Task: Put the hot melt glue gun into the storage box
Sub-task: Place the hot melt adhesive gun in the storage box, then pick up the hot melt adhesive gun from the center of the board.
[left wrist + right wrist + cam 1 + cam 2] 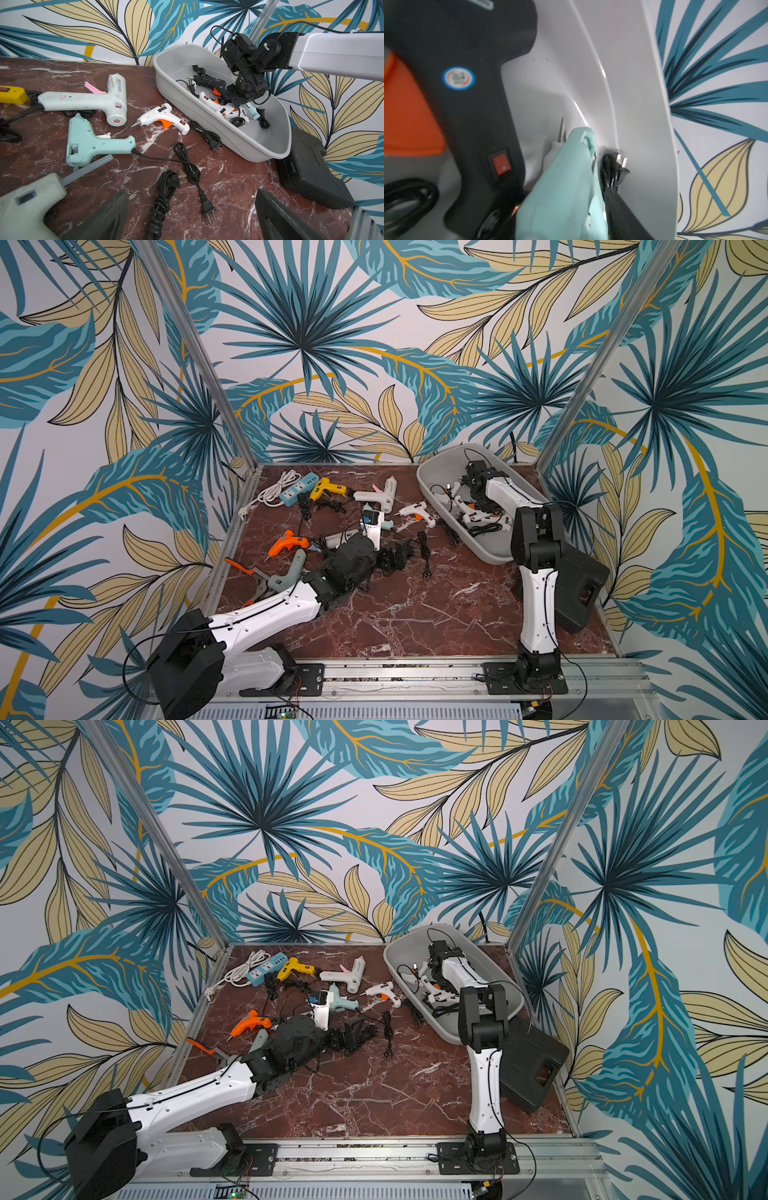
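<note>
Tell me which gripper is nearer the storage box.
Right. The right gripper is inside the storage box among glue guns; the left gripper is over loose cables on the table, outside it.

Right arm (536, 605) reaches over the rim into the grey storage box (492, 553), far right on the red marble worktop (395, 614). Its wrist is down among white glue guns (473, 516) and black cords. Left arm (270, 610) hovers well above the table, mid-worktop. Loose outside the box: yellow glue gun (328, 488), orange glue gun (286, 543), large white glue gun (380, 495), blue power strip (297, 488). Black case (582, 589) sits by the box's near end, partly behind the right arm.
</note>
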Controlling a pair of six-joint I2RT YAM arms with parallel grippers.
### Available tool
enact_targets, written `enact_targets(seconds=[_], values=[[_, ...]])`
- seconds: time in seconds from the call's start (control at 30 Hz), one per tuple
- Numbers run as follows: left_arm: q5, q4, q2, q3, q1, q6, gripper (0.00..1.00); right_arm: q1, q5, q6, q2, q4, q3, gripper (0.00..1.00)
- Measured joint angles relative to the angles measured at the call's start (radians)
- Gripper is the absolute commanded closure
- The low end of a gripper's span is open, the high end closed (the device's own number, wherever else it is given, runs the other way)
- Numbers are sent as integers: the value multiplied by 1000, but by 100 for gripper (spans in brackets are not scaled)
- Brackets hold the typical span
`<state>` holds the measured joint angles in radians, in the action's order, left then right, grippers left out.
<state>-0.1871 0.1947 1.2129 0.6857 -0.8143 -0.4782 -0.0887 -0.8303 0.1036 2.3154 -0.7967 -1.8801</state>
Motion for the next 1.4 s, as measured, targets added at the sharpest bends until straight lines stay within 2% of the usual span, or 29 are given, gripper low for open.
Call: enact_targets(seconds=[0.27,0.43,0.67,0.83,1.0,1.17,1.3,1.4], values=[[-49,-18,0,0,0,11,0,0,169,21,-178,-9,64,25],[-95,-39,0,0,0,19,0,0,287,32,-358,-14,91,24],[-197,-73,-17,-15,0,21,0,-13,574,74,-568,3,182,27],[-283,-137,-66,-41,17,-3,0,-104,771,114,-664,74,303,28],[-327,-186,-151,-106,92,-65,0,-246,889,140,-663,149,346,29],[-320,-220,-253,-193,188,-133,0,-363,988,114,-609,225,330,29],[-291,-246,-339,-250,274,-179,0,-431,1014,39,-465,216,227,29],[-261,-255,-394,-287,336,-207,0,-475,983,-26,-338,184,133,29]])
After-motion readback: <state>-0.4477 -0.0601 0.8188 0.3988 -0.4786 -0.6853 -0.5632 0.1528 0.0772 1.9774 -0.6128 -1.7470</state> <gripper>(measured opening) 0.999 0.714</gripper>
